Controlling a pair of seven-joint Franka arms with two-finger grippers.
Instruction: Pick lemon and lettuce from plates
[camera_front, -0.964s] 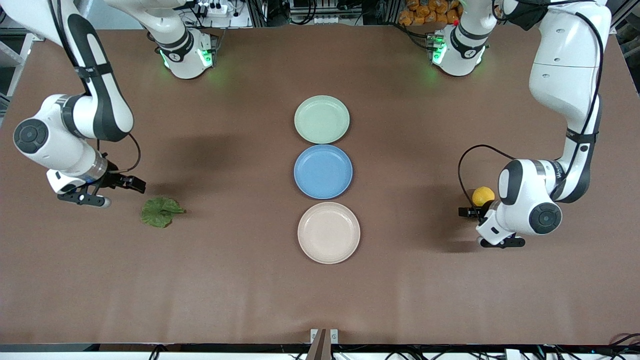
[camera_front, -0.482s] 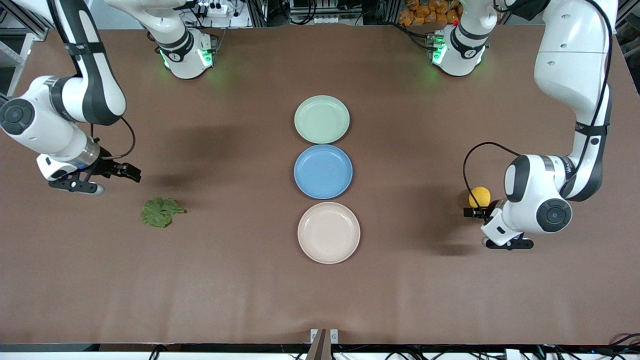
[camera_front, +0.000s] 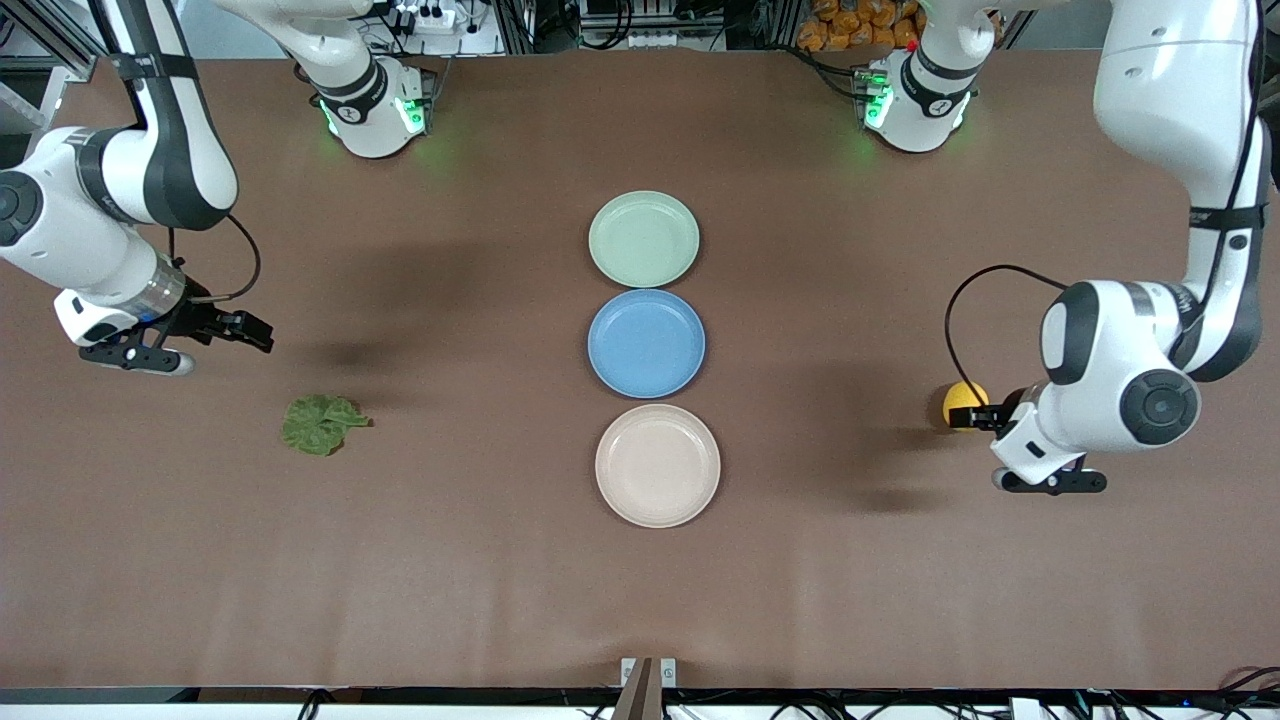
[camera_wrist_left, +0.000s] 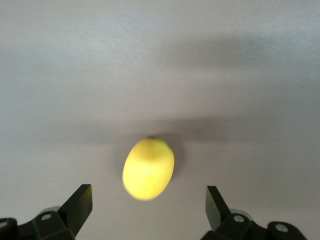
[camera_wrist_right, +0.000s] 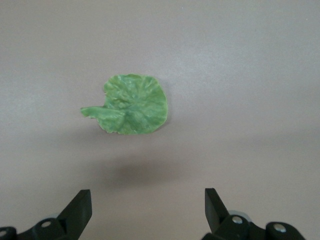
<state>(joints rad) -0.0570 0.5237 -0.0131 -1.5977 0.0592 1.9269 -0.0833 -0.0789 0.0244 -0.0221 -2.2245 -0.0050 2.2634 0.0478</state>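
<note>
Front view shows all three plates (camera_front: 643, 238) (camera_front: 657, 465) bare: the lemon (camera_front: 964, 401) and lettuce (camera_front: 320, 424) already lie on the worktop (camera_front: 480, 560) toward opposite ends. Left hand (camera_wrist_left: 148, 212) and right hand (camera_wrist_right: 148, 210) hover spread wide, holding nothing; little seems left.

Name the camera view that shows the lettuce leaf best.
The right wrist view: the lettuce fills the middle, its crinkled surface and whole outline plain, lying on the bare table ahead of the open right gripper. The front view shows it small, toward the right arm's end. The left wrist view does not show it.
</note>
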